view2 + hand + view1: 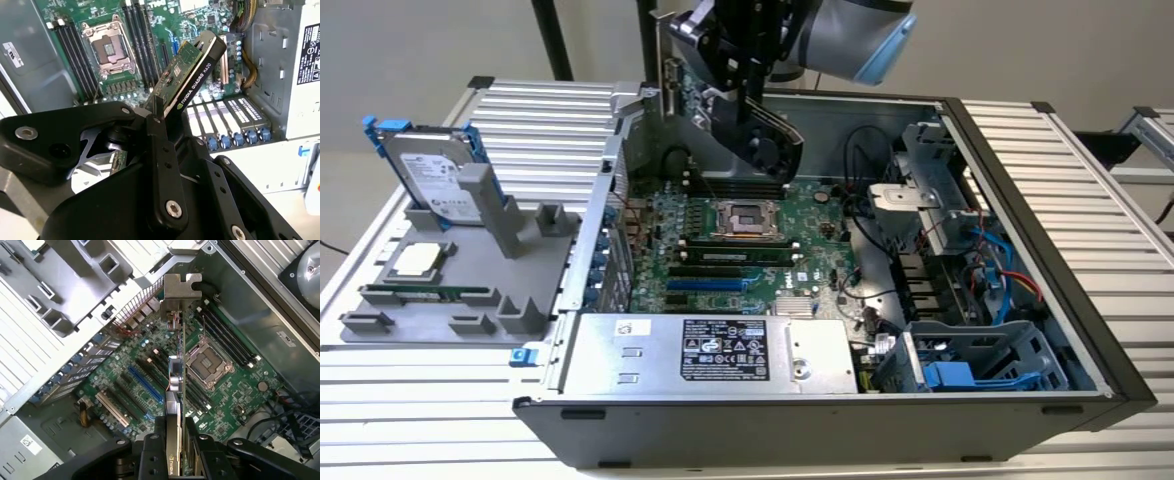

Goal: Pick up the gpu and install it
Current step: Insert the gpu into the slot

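My jaws are pinching the gpu [175, 385] by its faces and hold it on edge in the air over the motherboard [660, 235], with its metal bracket [181, 290] at the far end. Judgement: this step goes well only if the card is squared to the blue slot [145, 385] below (no twist in the grip) and lowered straight. The open computer case [1041, 250] lies flat on a ribbed bench [400, 400]. At the exterior view's left, a grey fixture [454, 285] carries a hard drive [434, 175]. A pale wall [427, 50] stands beyond.

gpu [771, 145] above the motherboard [720, 245] inside the case [827, 435]
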